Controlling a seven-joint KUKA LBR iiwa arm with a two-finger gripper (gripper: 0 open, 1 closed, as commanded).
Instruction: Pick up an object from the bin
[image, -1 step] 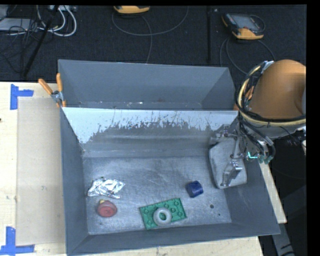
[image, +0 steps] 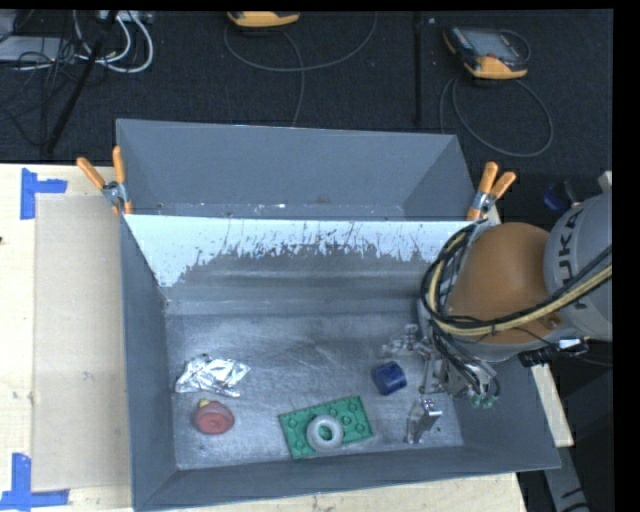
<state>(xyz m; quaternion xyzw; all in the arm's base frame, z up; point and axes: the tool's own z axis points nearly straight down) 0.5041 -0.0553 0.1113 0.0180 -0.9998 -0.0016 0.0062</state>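
Note:
My gripper (image: 414, 385) is low at the right end of the bin floor, open, one metal finger (image: 402, 346) toward the back and the other (image: 424, 421) toward the front. A small blue block (image: 388, 377) lies just left of the gap between them, touching neither as far as I can see. A green studded plate (image: 345, 415) with a white ring (image: 325, 432) on it lies near the front wall, left of the front finger.
A crumpled piece of silver foil (image: 212, 375) and a red round knob-like thing (image: 213, 417) lie at the left end of the floor. The arm's orange cover and cables hang over the right wall.

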